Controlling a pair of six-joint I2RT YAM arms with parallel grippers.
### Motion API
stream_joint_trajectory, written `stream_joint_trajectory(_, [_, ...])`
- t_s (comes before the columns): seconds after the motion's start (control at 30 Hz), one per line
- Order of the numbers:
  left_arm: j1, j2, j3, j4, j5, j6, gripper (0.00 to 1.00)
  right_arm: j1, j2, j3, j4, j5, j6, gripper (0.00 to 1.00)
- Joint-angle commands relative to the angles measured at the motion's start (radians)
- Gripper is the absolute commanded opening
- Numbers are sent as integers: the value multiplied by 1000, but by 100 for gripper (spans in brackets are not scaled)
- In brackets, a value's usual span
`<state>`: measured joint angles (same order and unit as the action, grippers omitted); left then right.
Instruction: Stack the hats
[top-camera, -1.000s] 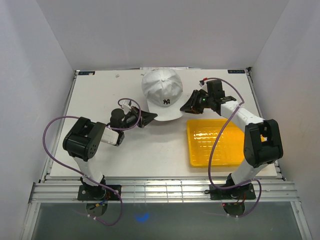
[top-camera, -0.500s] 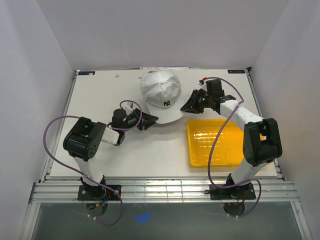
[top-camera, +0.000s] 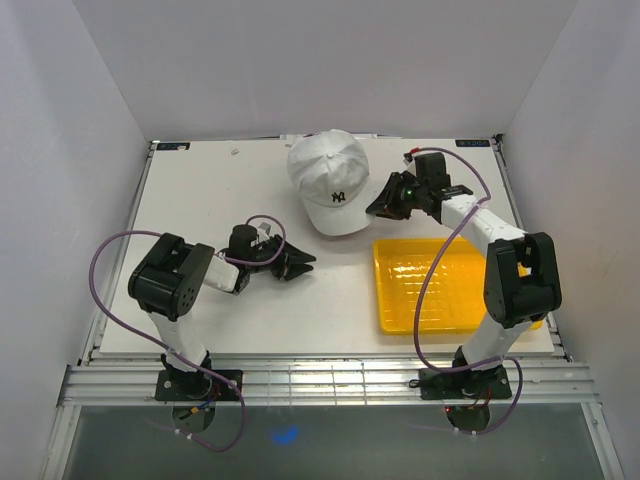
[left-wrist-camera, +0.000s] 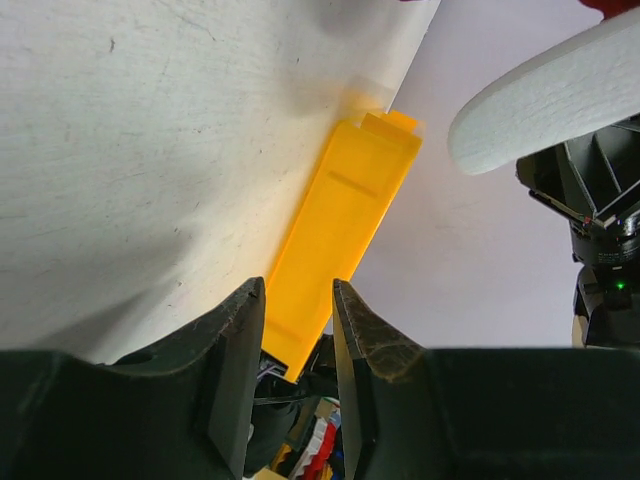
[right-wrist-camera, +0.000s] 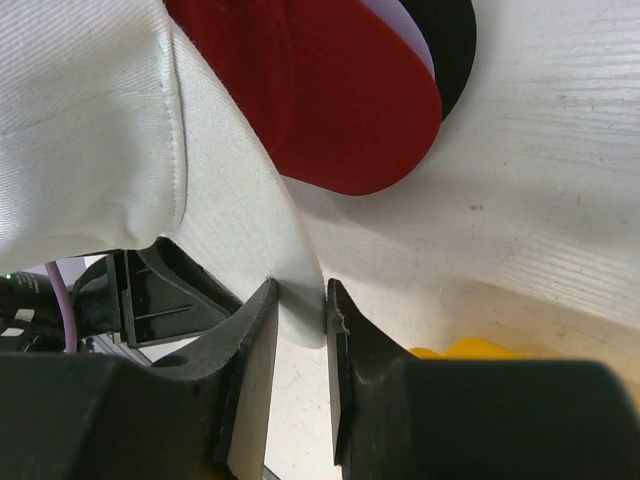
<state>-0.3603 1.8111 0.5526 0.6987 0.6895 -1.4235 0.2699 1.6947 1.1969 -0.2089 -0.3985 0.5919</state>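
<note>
White hat (top-camera: 330, 185) brim is pinched between right gripper (right-wrist-camera: 298, 300) fingers; left gripper (left-wrist-camera: 295, 295) fingers are parted, empty. Best aligned over red hat (right-wrist-camera: 330, 100) beyond the fingertips before release.

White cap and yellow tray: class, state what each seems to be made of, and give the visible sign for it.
The white cap looks like woven cloth, probably cotton, with a matte finish; stitched seams run along its panels and brim edge. The yellow tray is most likely moulded plastic with a glossy finish; it shows bright glare and a raised grid pattern on its floor.
</note>
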Motion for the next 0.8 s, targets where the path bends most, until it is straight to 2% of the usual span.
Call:
stream_joint_trajectory(0.0, [-3,-50,29,-48,21,38,43,-17,48,21,-69,156,-38,20])
stream_joint_trajectory(0.13, [-5,-76,49,-83,25,55,43,-17,83,35,-86,173,-44,22])
stream_joint_trajectory(0.37, [-3,-116,73,-130,36,67,43,-17,109,32,-87,196,-47,31])
stream_joint_trajectory(0.6, [-3,-141,96,-165,41,81,43,-17,111,41,-80,194,-46,47])
stream_joint_trajectory(0.77, [-3,-157,104,-183,44,93,43,-17,95,56,-87,194,-46,49])
